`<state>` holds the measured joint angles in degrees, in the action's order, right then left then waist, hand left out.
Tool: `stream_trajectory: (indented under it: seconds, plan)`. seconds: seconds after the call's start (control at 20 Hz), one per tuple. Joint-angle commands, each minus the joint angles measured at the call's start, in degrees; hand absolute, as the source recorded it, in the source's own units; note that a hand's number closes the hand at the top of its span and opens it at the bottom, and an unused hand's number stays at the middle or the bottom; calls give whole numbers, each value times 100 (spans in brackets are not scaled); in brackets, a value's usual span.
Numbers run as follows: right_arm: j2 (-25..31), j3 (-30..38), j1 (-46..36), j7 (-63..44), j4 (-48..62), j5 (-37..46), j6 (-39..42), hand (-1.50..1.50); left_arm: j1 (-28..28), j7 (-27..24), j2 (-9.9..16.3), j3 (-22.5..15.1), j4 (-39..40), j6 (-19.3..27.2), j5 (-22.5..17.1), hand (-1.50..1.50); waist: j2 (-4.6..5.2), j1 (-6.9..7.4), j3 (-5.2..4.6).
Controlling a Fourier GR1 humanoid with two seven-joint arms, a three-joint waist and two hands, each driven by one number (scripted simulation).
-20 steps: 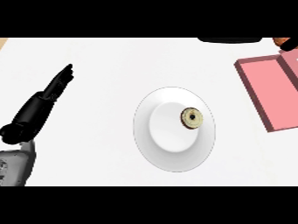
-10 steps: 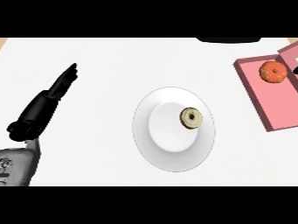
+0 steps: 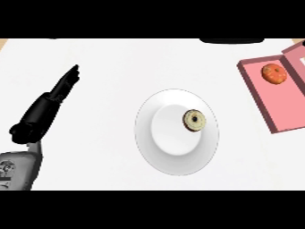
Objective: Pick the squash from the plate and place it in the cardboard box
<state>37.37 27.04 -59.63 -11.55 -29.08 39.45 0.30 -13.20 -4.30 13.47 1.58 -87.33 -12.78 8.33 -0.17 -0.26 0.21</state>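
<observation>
Squash [image 3: 274,74] lying inside the pink cardboard box [image 3: 293,117] at the counter's right edge — well apart from the left hand [image 3: 49,105], whose straight fingers hold nothing. White plate [image 3: 176,154] at centre — bearing a small round object [image 3: 194,120].

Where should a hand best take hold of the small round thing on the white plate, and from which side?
Probably grip the round thing across its dark rim, from above: it lies alone on the plate, with free space around.
</observation>
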Motion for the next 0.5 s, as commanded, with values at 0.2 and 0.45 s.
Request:
stream_trajectory:
  seconds: [0.2, 0.45]
  plan:
    - [-97, 1760, 360, 507, -434, -1575, -1305, -150, -63, 245, -36, 12, -170, 22, -27, 0, 7, -20, -9]
    - [187, 2176, 978, 1108, -567, -2092, -1303, -150, -27, -24, 94, 169, 82, -116, -79, 0, 30, 15, -17]
